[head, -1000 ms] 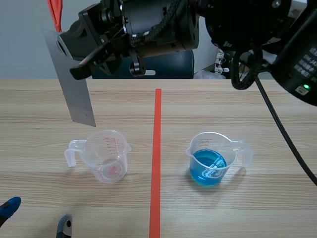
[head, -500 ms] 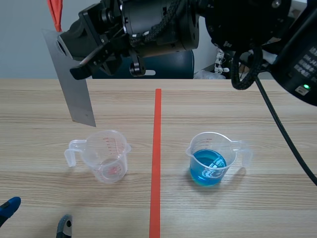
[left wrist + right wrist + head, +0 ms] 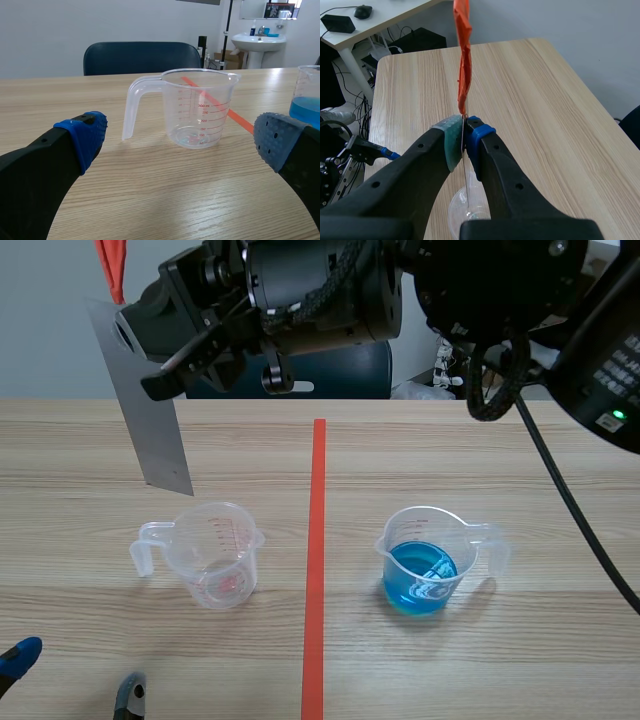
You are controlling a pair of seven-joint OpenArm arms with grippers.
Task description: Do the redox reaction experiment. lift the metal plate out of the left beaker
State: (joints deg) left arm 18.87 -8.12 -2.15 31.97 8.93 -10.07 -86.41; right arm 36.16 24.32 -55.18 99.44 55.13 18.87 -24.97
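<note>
- I saw the right gripper (image 3: pixel 465 142) clamped on the metal plate (image 3: pixel 152 425), clear above the left beaker (image 3: pixel 218 555), towards the worktop's (image 3: pixel 520 450) left edge.
- Left gripper (image 3: pixel 180 142) was open and empty.
- Risk: the pinch was narrow, so the plate could slip.

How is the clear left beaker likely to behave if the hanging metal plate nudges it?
The left beaker looks nearly empty and thin-walled, so it is probably light and would slide or tip easily. Its handle sticks out to one side, so a push there may spin it. The metal plate hangs unbent from the right pincer, so it seems stiff.
</note>
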